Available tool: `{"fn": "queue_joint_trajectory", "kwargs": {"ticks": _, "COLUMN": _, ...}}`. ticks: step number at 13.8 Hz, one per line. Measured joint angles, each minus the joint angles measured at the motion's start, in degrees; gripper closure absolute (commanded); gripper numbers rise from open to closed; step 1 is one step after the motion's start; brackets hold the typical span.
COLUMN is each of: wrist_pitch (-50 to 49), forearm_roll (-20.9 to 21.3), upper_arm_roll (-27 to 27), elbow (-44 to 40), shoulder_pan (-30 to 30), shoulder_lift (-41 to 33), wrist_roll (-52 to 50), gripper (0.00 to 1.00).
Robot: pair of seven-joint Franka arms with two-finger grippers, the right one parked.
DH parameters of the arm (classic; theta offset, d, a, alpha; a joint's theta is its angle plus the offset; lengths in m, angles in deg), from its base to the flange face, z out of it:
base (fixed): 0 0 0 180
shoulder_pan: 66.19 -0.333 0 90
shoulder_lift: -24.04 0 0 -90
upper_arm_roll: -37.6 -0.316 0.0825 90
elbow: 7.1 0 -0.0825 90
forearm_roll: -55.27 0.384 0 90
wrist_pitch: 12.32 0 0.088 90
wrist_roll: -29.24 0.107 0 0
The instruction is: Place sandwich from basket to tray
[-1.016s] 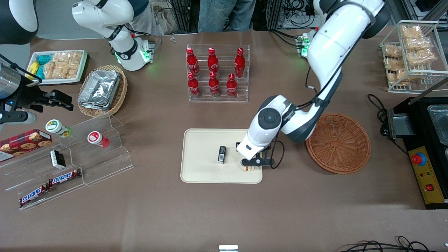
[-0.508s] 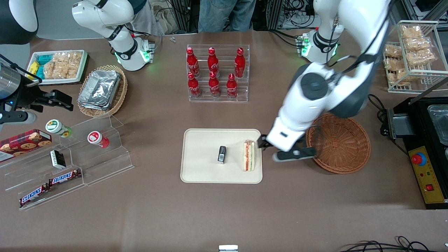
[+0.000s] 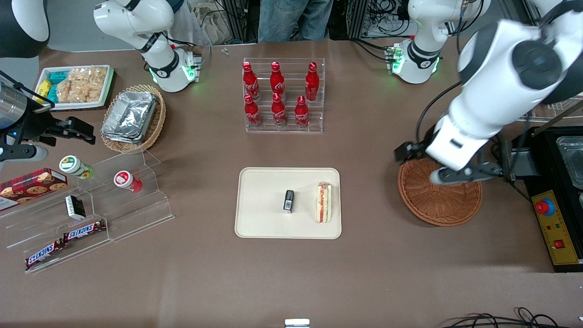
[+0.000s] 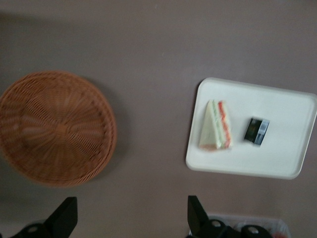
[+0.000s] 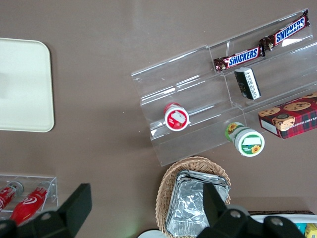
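Note:
The sandwich (image 3: 324, 202), a pale bread wedge with a red-orange stripe, lies on the cream tray (image 3: 262, 225) at the edge toward the working arm; it also shows in the left wrist view (image 4: 215, 126) on the tray (image 4: 277, 163). The reddish-brown basket (image 3: 439, 200) stands empty beside the tray, and shows in the left wrist view (image 4: 54, 128). My left gripper (image 3: 448, 165) hangs open and empty high above the basket; its fingertips (image 4: 67, 214) stand wide apart in the left wrist view.
A small black packet (image 3: 288, 201) lies on the tray beside the sandwich. A rack of red bottles (image 3: 282, 95) stands farther from the camera. A black machine (image 3: 558, 191) sits at the working arm's end. Clear snack shelves (image 3: 91, 209) stand toward the parked arm's end.
My left gripper let go of the sandwich on the tray, then rose and swung away to above the basket. The sandwich stays on the tray.

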Motion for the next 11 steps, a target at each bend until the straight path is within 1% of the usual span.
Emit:
{"fn": "queue_joint_trajectory", "kwargs": {"ticks": 2, "wrist_pitch": -5.2, "forearm_roll": -0.8, "upper_arm_roll": -0.5, "elbow": -0.4, "shoulder_pan": -2.6, "shoulder_lift": -3.0, "wrist_roll": 3.1, "gripper": 0.00}}
{"fn": "queue_joint_trajectory", "kwargs": {"ticks": 3, "wrist_pitch": -7.5, "forearm_roll": -0.9, "upper_arm_roll": -1.6, "elbow": -0.4, "shoulder_pan": -3.0, "shoulder_lift": -4.5, "wrist_roll": 4.2, "gripper": 0.00}}
{"fn": "queue_joint_trajectory", "kwargs": {"ticks": 7, "wrist_pitch": -13.2, "forearm_roll": -3.2, "upper_arm_roll": -10.5, "elbow": -0.4, "shoulder_pan": -0.8, "shoulder_lift": -10.2, "wrist_roll": 9.3, "gripper": 0.00}}
{"fn": "queue_joint_trajectory", "kwargs": {"ticks": 9, "wrist_pitch": -13.5, "forearm_roll": -3.2, "upper_arm_roll": -12.1, "elbow": -0.4, "shoulder_pan": -0.2, "shoulder_lift": -11.5, "wrist_roll": 10.3, "gripper": 0.00}}
{"fn": "queue_joint_trajectory", "kwargs": {"ticks": 11, "wrist_pitch": -13.5, "forearm_roll": -3.2, "upper_arm_roll": -12.2, "elbow": -0.4, "shoulder_pan": 0.6, "shoulder_lift": -11.5, "wrist_roll": 10.4, "gripper": 0.00}}
